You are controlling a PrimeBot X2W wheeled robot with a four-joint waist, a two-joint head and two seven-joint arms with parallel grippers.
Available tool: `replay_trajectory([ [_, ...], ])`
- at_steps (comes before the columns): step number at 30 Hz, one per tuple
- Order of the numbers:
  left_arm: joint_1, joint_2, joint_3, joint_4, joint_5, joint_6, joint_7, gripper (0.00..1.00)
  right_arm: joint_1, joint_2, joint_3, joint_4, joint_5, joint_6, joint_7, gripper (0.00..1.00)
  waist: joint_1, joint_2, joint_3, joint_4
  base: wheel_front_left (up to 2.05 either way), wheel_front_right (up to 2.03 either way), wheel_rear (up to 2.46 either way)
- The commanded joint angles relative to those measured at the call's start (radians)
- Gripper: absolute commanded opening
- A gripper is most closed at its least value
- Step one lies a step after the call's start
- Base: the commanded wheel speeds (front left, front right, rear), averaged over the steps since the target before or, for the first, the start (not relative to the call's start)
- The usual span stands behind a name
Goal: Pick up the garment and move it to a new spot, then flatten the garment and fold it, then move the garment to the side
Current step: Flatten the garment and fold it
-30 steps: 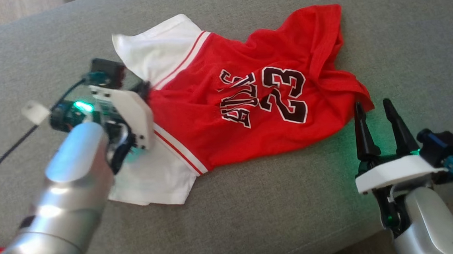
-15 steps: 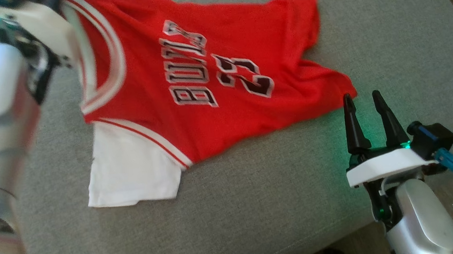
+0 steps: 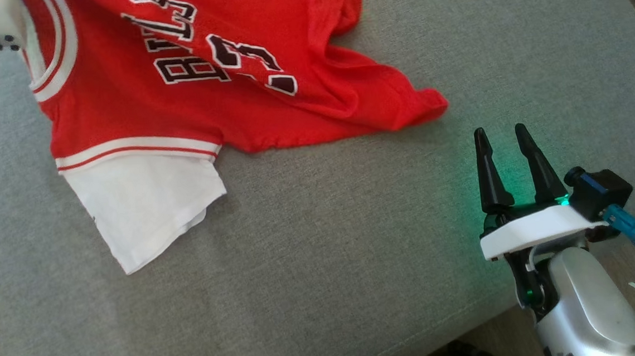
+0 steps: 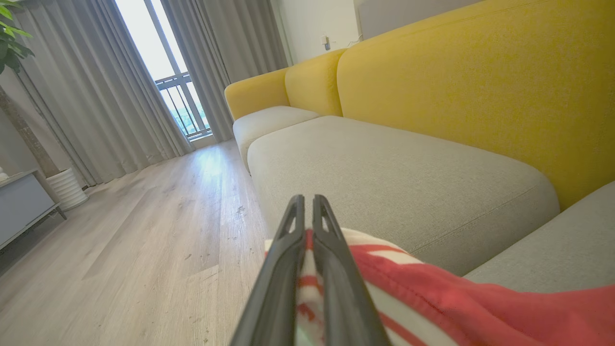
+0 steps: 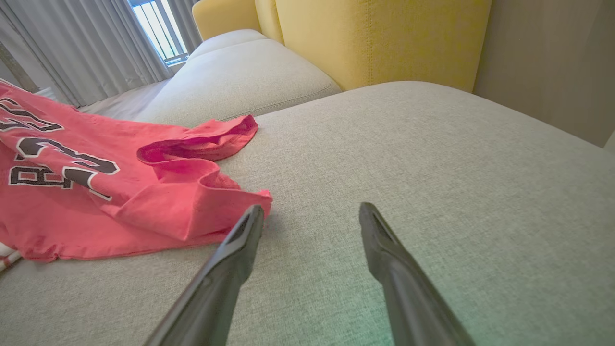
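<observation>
You had the left gripper [image 4: 308, 202] clamped on the garment [image 3: 178, 98] at its red-and-white trimmed edge. In the left wrist view the two fingers stood pressed together with the striped cloth pinched between them. In the head view that held edge sat at the upper left of the frame. From there the garment ran down and right across the grey sofa cushion [image 3: 357, 264] with its black lettering and number facing up. A white sleeve [image 3: 146, 206] lay at the left centre, and a rumpled red corner reached toward the centre right.

Your right gripper [image 3: 500, 132] stood at the lower right of the frame, pointing up the frame, its fingers well apart with nothing between them. It was near that red corner but not touching it. In the right wrist view the corner lay bunched just beside the left-hand finger, and the yellow backrest [image 5: 384, 38] ran across the top of the frame.
</observation>
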Motion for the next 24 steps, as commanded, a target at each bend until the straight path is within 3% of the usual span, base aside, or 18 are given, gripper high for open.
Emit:
replay_trajectory([
  [1, -0.050, 0.043, 0.032, -0.006, -0.004, 0.015, -0.013, 0.00, -0.024, -0.005, 0.020, -0.024, 0.001, 0.007, -0.011, 1.00, 0.0000, 0.0000, 0.001, 0.004, 0.00, 0.00, 0.00],
  [2, -0.047, 0.038, 0.033, 0.000, -0.005, 0.018, -0.017, 0.58, -0.026, -0.005, 0.018, -0.023, -0.001, 0.007, -0.011, 1.00, 0.0000, 0.0000, 0.001, 0.007, 0.00, 0.00, 0.00],
  [3, -0.044, 0.031, 0.034, 0.006, -0.008, 0.020, -0.020, 1.00, -0.027, -0.005, 0.016, -0.023, -0.002, 0.007, -0.012, 1.00, 0.0000, 0.0000, 0.000, 0.011, 0.00, 0.00, 0.00],
  [10, -0.019, -0.008, 0.034, 0.028, -0.022, -0.004, -0.029, 1.00, -0.030, -0.005, -0.004, -0.026, -0.015, 0.007, -0.013, 1.00, 0.0000, 0.0000, -0.019, 0.056, 0.00, 0.00, 0.00],
  [16, 0.025, -0.034, 0.055, -0.039, -0.036, -0.017, -0.031, 1.00, -0.026, -0.005, -0.030, -0.040, -0.028, 0.007, -0.013, 1.00, 0.0000, 0.0000, -0.049, 0.111, 0.00, 0.00, 0.00],
  [24, 0.276, -0.086, 0.137, -0.334, -0.055, -0.002, -0.032, 1.00, 0.010, -0.005, -0.096, -0.079, -0.071, 0.007, 0.016, 1.00, 0.0000, 0.0000, -0.131, 0.246, 0.00, 0.00, 0.00],
])
